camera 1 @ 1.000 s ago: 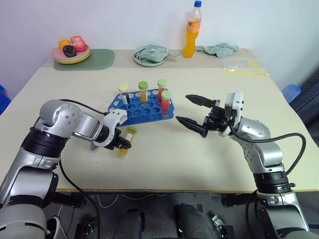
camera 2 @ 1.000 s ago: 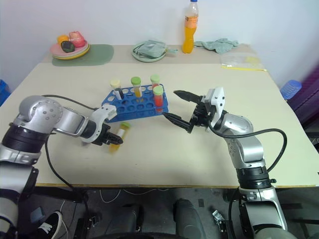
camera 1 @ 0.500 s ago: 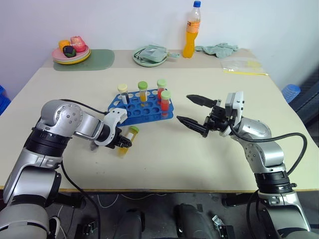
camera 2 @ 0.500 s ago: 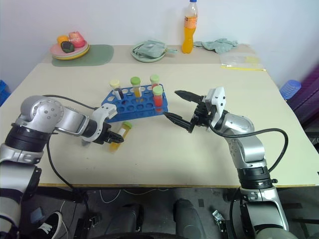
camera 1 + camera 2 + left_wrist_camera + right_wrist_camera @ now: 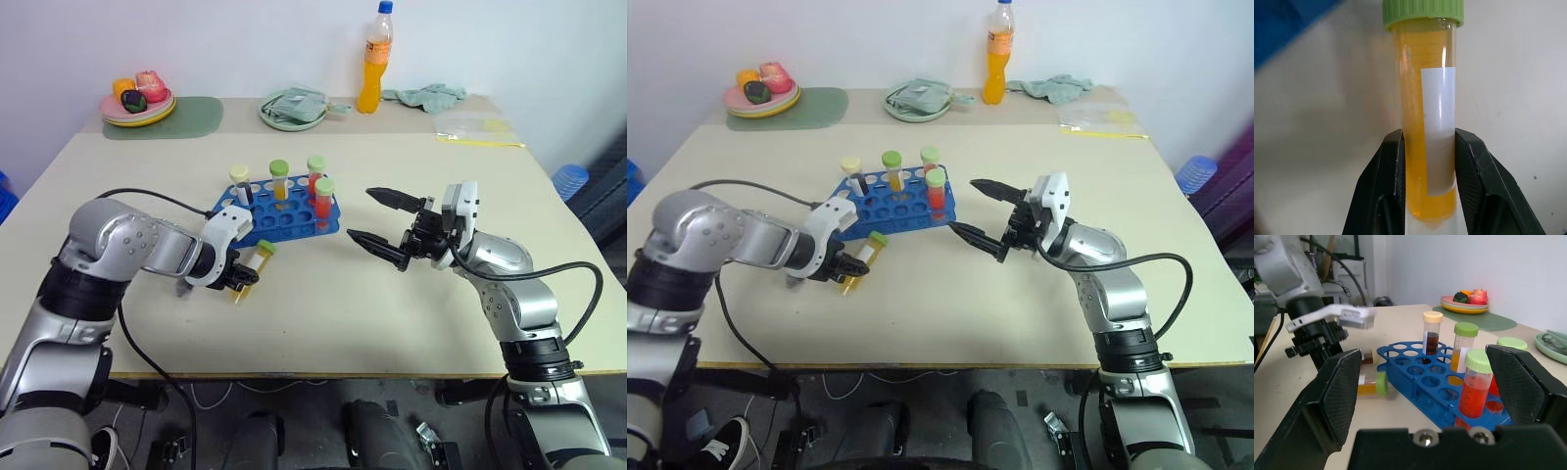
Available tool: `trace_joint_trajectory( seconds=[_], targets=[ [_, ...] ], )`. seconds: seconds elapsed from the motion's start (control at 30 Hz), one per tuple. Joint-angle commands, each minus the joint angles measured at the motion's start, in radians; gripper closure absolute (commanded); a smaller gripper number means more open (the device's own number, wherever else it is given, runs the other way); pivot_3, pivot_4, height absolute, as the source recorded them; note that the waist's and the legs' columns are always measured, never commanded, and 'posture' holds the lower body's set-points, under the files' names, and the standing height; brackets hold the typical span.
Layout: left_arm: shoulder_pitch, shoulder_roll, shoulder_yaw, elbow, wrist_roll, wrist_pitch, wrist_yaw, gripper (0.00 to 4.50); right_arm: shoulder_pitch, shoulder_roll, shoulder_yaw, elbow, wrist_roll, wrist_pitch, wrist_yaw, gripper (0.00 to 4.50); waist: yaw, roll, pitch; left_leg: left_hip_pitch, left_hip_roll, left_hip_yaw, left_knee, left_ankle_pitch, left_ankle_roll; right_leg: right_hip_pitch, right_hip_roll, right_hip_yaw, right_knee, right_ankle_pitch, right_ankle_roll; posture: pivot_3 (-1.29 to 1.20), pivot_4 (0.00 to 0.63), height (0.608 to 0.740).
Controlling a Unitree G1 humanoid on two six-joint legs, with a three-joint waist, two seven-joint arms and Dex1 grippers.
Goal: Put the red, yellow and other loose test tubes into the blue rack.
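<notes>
Six test tubes: four stand in the blue rack mid-desk; the fifth, yellow tube, is clamped in the left tool just near it; the sixth lies by that tool. Right tool gapes wide.

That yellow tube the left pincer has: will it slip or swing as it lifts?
The yellow tube is smooth and round, so it may slip. The left pincer grips near its base, so the capped end could swing. Likely rigid.

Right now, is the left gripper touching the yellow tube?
Touching: the left wrist view shows the left gripper with both black fingers pressed against the yellow tube.
</notes>
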Motion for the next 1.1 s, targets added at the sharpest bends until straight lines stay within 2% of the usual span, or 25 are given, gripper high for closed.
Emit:
trace_joint_trajectory(
  seconds=[0.03,0.07,0.17,0.23,0.3,0.47,0.67,0.8,1.1],
  targets=[
    [0.065,0.05,-0.013,-0.181,0.162,-0.278,-0.125,3.66,0.002,-0.006,-0.022,-0.041,0.004,-0.017,-0.004,0.0,0.001,0.0,0.0,0.0,0.0,0.001,0.0,0.0,-0.001,0.0,0.0,0.0,0.0,0.0,0.0,0.0,0.15,0.74],
    [0.118,0.04,0.01,-0.21,0.209,-0.398,-0.16,3.66,0.002,-0.005,-0.022,-0.041,0.004,-0.017,-0.006,0.0,0.002,0.0,0.0,0.0,0.0,0.002,0.0,0.001,-0.001,0.0,0.0,0.0,0.0,0.0,0.0,0.0,0.15,0.74],
    [0.229,0.033,0.051,-0.251,0.333,-0.61,-0.203,3.66,0.004,-0.009,-0.024,-0.043,0.005,-0.019,-0.005,0.0,0.006,0.0,0.0,0.0,0.0,0.003,-0.001,0.001,-0.001,0.0,0.0,0.0,-0.001,0.0,0.0,0.0,0.15,0.74],
    [0.305,0.042,0.041,-0.259,0.472,-0.839,-0.254,3.66,-0.001,-0.012,-0.028,-0.037,0.007,-0.018,-0.004,0.0,0.006,0.0,0.0,-0.001,0.0,0.003,0.0,0.001,-0.001,0.0,0.0,0.0,-0.002,0.0,-0.001,0.0,0.15,0.74],
    [0.366,0.013,0.062,-0.235,0.557,-1.002,-0.268,3.66,-0.008,-0.013,-0.03,-0.029,0.008,-0.018,-0.004,0.0,0.007,0.0,0.0,0.0,0.0,0.003,-0.001,0.001,-0.001,0.0,0.0,0.0,-0.002,0.0,-0.001,0.0,0.15,0.74],
    [0.443,-0.137,0.144,-0.127,0.68,-1.331,-0.246,3.66,-0.034,-0.008,-0.029,-0.008,0.006,-0.019,-0.005,0.0,0.023,0.0,0.0,0.0,0.0,0.004,0.0,0.0,-0.001,0.001,0.0,0.0,-0.002,0.0,0.0,0.0,0.15,0.74],
    [0.436,-0.301,0.177,-0.022,0.74,-1.49,-0.215,3.66,-0.054,-0.009,-0.031,0.013,0.004,-0.023,0.0,0.0,0.032,0.0,0.0,-0.001,0.0,0.005,0.001,0.0,0.0,0.001,-0.002,0.001,-0.002,0.0,0.0,0.0,0.15,0.74],
    [0.344,-0.426,0.163,0.154,0.795,-1.647,-0.21,3.66,-0.064,-0.008,-0.031,0.015,0.004,-0.022,-0.004,0.0,0.032,0.0,-0.001,-0.001,0.0,0.004,0.002,0.0,0.0,0.001,-0.001,0.0,-0.002,0.0,0.0,0.0,0.15,0.74],
    [0.247,-0.599,0.199,0.485,0.832,-1.873,-0.193,3.66,-0.063,-0.004,-0.045,0.018,0.001,-0.029,-0.04,0.0,0.028,0.0,-0.001,0.0,0.0,0.004,0.001,0.0,0.0,0.001,0.0,0.0,-0.001,0.001,0.001,0.0,0.15,0.74]
  ],
)
